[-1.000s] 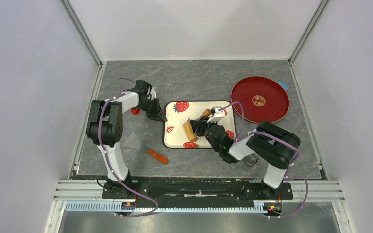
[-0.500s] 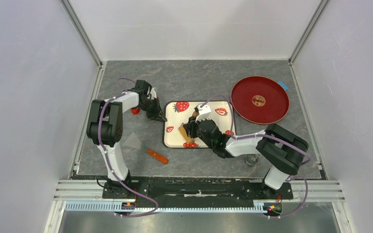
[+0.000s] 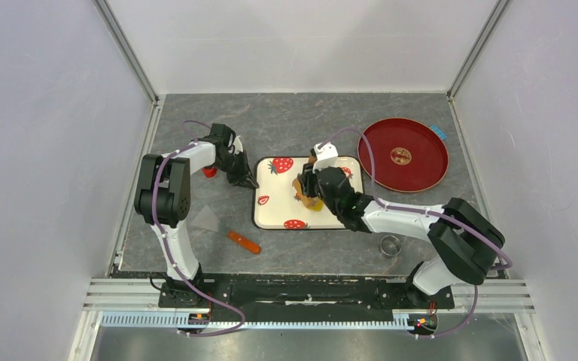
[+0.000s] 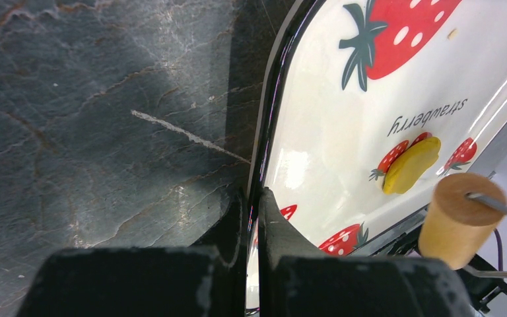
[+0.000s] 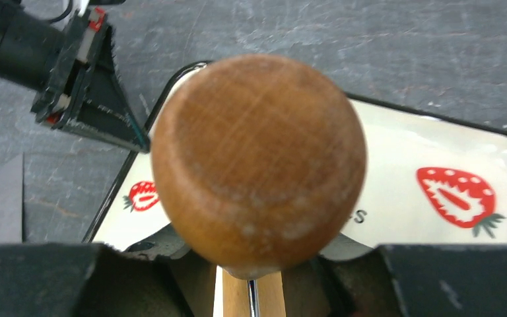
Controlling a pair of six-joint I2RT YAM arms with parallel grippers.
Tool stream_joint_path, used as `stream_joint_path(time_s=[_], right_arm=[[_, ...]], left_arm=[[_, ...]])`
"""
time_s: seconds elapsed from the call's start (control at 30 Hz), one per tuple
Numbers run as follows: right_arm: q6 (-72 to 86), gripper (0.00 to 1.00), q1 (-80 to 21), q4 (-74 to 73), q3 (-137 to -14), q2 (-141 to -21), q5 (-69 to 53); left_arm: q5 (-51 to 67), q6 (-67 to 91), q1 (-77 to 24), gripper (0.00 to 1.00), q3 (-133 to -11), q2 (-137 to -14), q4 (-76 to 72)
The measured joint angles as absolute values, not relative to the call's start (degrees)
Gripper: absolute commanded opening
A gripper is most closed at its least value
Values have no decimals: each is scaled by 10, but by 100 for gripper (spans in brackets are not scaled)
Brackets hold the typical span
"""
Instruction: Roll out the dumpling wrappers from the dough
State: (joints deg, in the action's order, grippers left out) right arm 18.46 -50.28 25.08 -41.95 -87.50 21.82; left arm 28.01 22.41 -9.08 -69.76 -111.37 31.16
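Roller (image 5: 259,162), pinched in the right gripper (image 3: 310,183), has lifted over the tray's (image 3: 271,214) middle, beside the flattened dough (image 4: 410,165), suggesting another pass. The left gripper (image 4: 254,198), pressed together, pins the left rim.

A dark grey marble-veined tabletop (image 3: 301,124) sits walled by plain pale white panels (image 3: 301,37) behind, left and right, evenly lit.

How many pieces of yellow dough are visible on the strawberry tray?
1. The yellow dough lies flat on the tray, partly over a small strawberry print, near the end of the wooden roller. More may be hidden under the right arm.
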Motion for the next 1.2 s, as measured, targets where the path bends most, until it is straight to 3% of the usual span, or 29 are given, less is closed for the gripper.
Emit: stream_joint_path(time_s=[0.47,1.2], right_arm=[[183,0,-444,257,-414,-912,216],[164,0,-475,497,-305,-952,267]], left_arm=[[280,224,-91,2,-698,-1114,312],[281,224,-91,2,-698,-1114,312]])
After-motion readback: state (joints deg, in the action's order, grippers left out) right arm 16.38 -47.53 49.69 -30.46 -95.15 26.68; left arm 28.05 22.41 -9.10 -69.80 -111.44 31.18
